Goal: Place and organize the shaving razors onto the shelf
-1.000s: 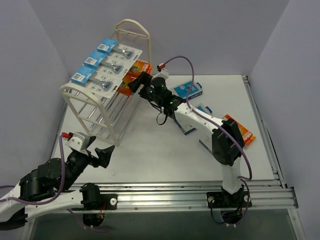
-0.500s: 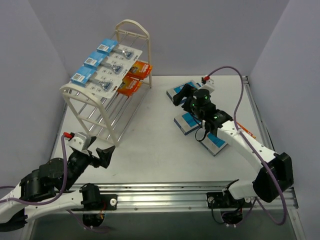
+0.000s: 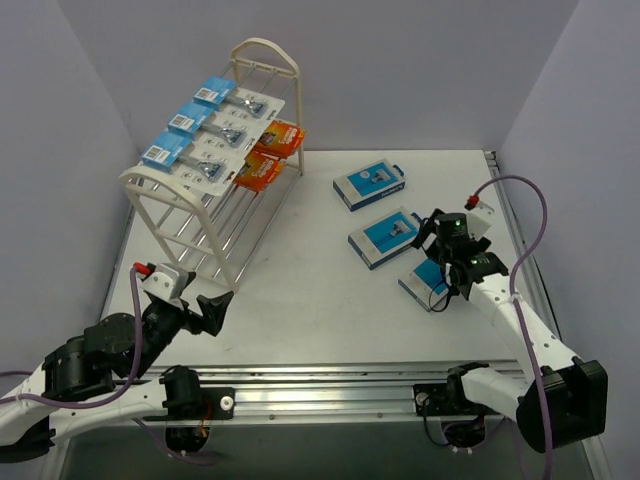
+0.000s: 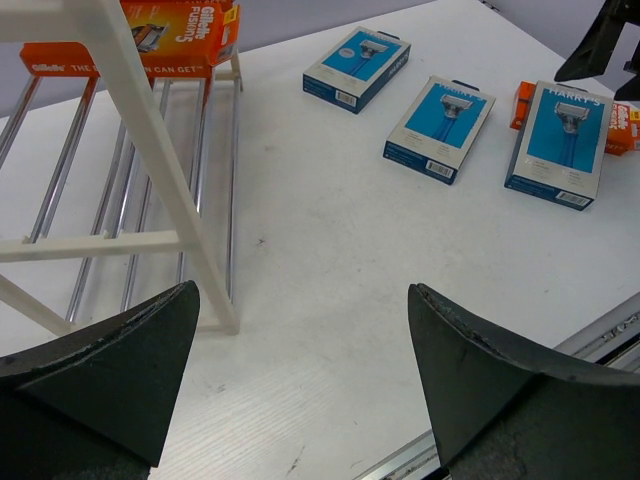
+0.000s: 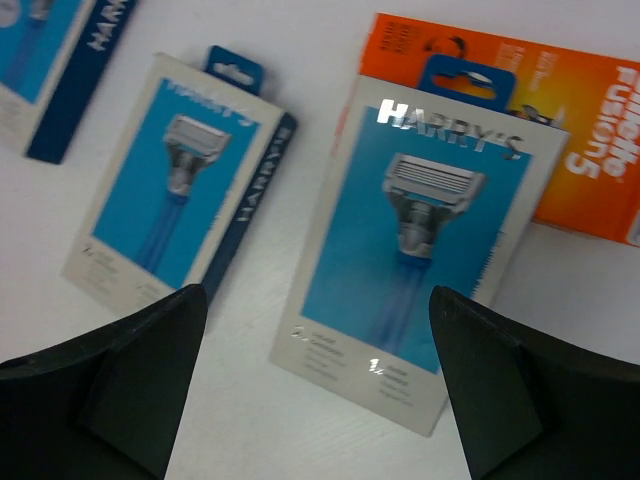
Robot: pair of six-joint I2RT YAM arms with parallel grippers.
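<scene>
The white table (image 3: 300,290) fills the middle of the top view. On it, in the upper left of the frame, stands the cream shelf (image 3: 135,183), placed diagonally. Its top tier carries three blister cards (image 3: 225,135) side by side, with the blue headers toward the left. On a lower tier, at the right side of the shelf, lie two orange boxes (image 3: 283,137), close to each other.

Right of centre, three blue-and-white packs lie flat on the table in a diagonal row: the far pack (image 3: 369,185), the middle pack (image 3: 385,236) and the near pack (image 3: 425,288). The near pack lies partly on an orange pack (image 5: 590,70).
</scene>
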